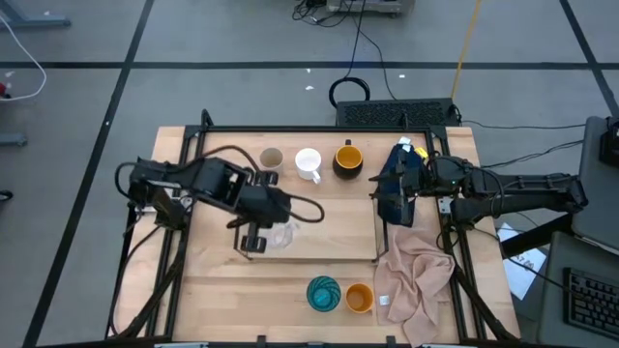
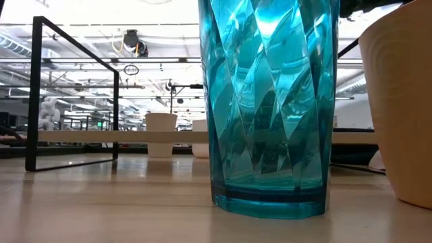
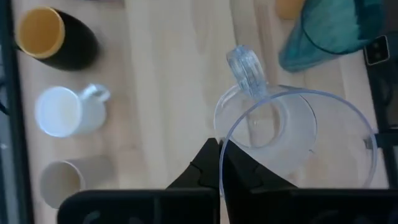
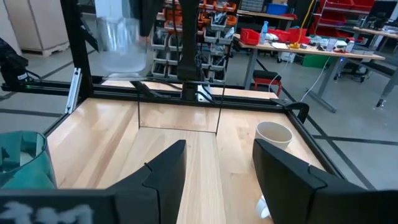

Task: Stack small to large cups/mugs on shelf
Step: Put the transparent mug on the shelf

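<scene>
Left gripper [image 3: 219, 163] clamped on the rim of the clear handled glass mug [image 3: 283, 134], above the light-wood shelf board [image 1: 334, 232]; white handled mug [image 3: 67, 111] beyond it; right gripper [image 4: 214, 163] part-open, empty, well apart.

No legible text, label, brand, number or sign in any view; paper sheet [image 1: 523, 263] at lower right of high view carries marks too small to read; bins and shelving in the background of right wrist view show no readable lettering
</scene>
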